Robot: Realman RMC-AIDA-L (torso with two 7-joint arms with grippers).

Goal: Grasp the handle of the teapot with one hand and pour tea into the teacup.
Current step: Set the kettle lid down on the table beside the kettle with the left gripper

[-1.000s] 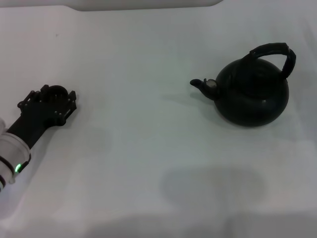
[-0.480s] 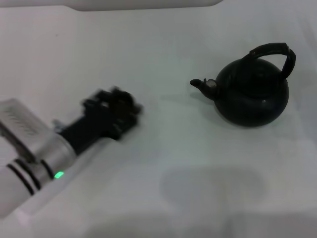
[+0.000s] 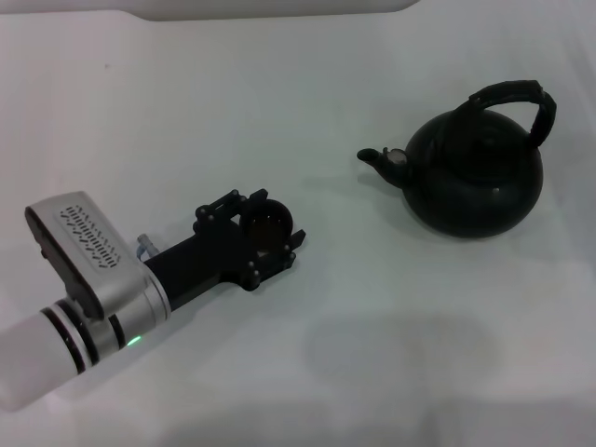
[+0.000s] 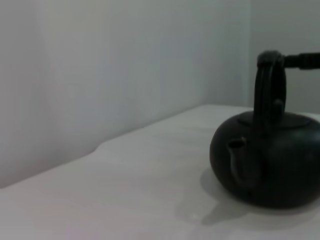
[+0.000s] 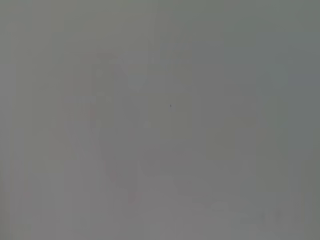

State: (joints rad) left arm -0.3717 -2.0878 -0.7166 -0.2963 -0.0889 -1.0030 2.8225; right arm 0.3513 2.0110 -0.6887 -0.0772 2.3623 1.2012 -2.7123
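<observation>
teapot (image 4: 270,160) cut off at edge, right tool unseen

Head view: bright, even overhead light on white matte table (image 3: 279,102); soft faint shadows, broad grey patch near front edge. Left wrist view: dim; round black bulbous teapot (image 4: 267,162) slightly soft, diffuse shadow beneath. Right wrist view: featureless grey.
</observation>
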